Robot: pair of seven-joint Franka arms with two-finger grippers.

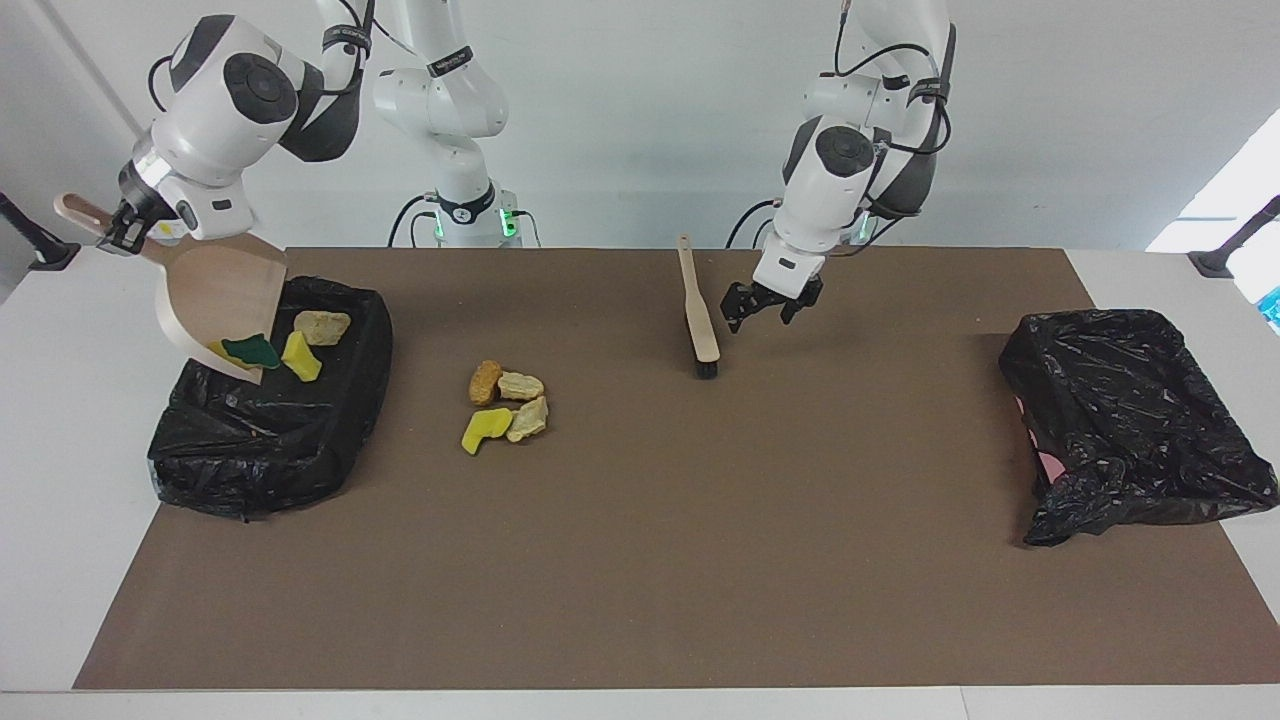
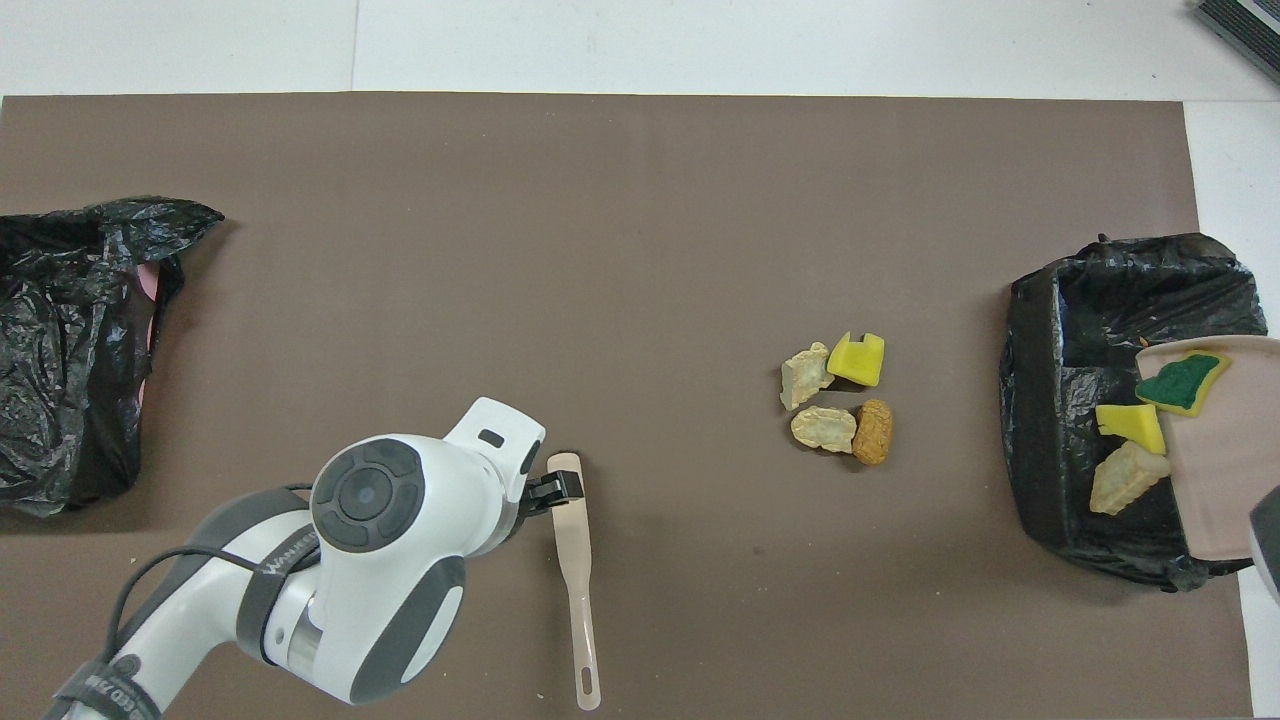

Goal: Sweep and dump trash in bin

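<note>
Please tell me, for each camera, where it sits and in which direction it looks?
Facing view: high across the table, looking at both arms; right gripper tips the dustpan over a bin, left gripper open over the mat beside the brush.
Overhead view: above the robots' end, looking steeply down; the left arm shows, and a bit of the right arm at the right edge.
Both share brush, bin, four trash pieces on the mat.

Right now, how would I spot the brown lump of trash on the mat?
Find the brown mat and the four-piece pile between the brush and the bin that the dustpan tips into. The brown lump lies nearest the robots, beside a beige chunk; only it is golden brown and rounded.
</note>
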